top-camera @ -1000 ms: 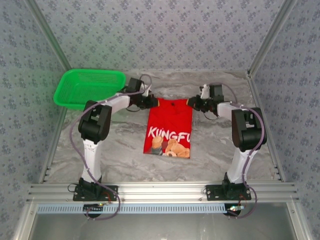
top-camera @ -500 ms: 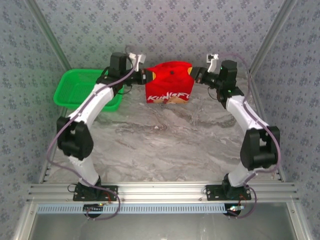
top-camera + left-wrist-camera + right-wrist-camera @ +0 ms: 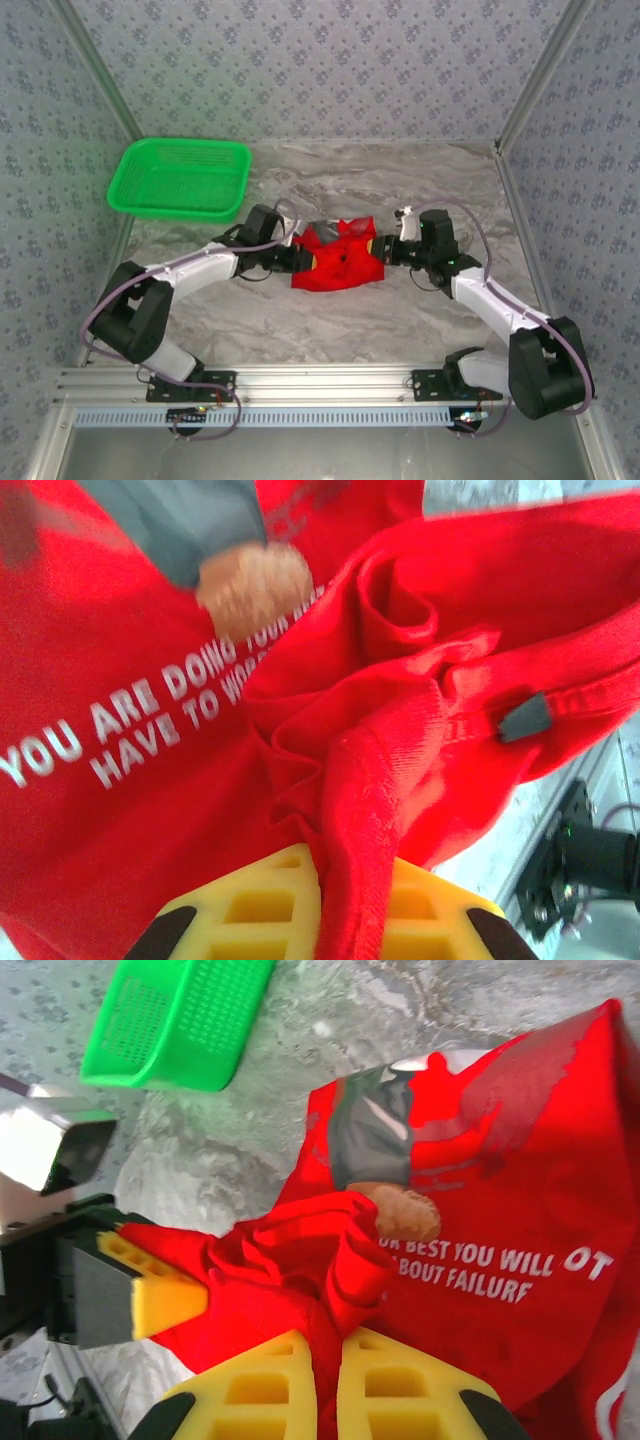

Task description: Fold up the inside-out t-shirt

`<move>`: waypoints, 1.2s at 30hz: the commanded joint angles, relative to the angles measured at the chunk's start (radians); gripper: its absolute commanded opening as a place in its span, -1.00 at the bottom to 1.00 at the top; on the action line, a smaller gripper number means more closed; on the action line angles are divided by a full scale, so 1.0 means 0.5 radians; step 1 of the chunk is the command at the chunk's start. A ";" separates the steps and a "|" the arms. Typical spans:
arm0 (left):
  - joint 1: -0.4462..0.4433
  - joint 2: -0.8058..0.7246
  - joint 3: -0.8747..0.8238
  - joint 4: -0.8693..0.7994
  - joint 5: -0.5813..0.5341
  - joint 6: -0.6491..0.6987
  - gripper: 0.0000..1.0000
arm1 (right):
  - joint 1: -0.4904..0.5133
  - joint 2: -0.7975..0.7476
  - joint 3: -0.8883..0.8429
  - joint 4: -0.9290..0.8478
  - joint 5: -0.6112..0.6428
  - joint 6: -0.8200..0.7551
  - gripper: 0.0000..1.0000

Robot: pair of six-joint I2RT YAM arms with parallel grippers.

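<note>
The inside-out t-shirt (image 3: 338, 260) is bright red and lies bunched at the middle of the marble table, stretched between my two grippers. My left gripper (image 3: 291, 256) is shut on its left edge. In the left wrist view, a thick fold of the t-shirt (image 3: 130, 820) runs between the yellow pads of that gripper (image 3: 345, 920), and white lettering and a brown print show beyond. My right gripper (image 3: 384, 250) is shut on the right edge. In the right wrist view, that gripper (image 3: 328, 1390) pinches a fold of the t-shirt (image 3: 520, 1210), with the left gripper's yellow pad (image 3: 160, 1295) opposite.
A green plastic basket (image 3: 180, 178) stands at the back left, and it appears again at the top of the right wrist view (image 3: 175, 1020). Patterned walls close the table on three sides. Bare marble (image 3: 330, 320) lies between the shirt and the arm bases.
A second ago the shirt lay flat, held at its far corners. Both grippers lifted it up and back, then brought it down nearer; it is now bunched low between them.
</note>
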 commanded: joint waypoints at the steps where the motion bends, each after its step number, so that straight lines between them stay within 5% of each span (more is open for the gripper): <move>1: 0.034 -0.011 0.090 0.173 -0.144 -0.007 -1.00 | -0.016 0.125 0.156 -0.061 0.132 -0.098 -1.00; 12: 0.281 0.537 0.510 0.157 -0.161 0.171 -0.90 | -0.056 1.009 0.857 -0.207 0.285 -0.299 -1.00; 22: 0.373 1.105 1.037 0.060 -0.212 0.212 -0.38 | -0.131 1.636 1.378 -0.455 0.469 -0.379 -0.77; 26: 0.412 1.126 1.170 -0.143 -0.268 0.309 -0.09 | -0.223 1.547 1.388 -0.569 0.439 -0.434 -0.46; 30: 0.426 0.982 1.114 -0.226 -0.442 0.374 0.30 | -0.292 1.334 1.377 -0.740 0.363 -0.543 0.05; 33: 0.432 0.869 1.047 -0.280 -0.562 0.361 0.54 | -0.305 1.157 1.270 -0.884 0.381 -0.570 0.19; 36: 0.426 0.729 0.927 -0.299 -0.533 0.307 0.56 | -0.285 1.049 1.031 -0.842 0.254 -0.436 0.28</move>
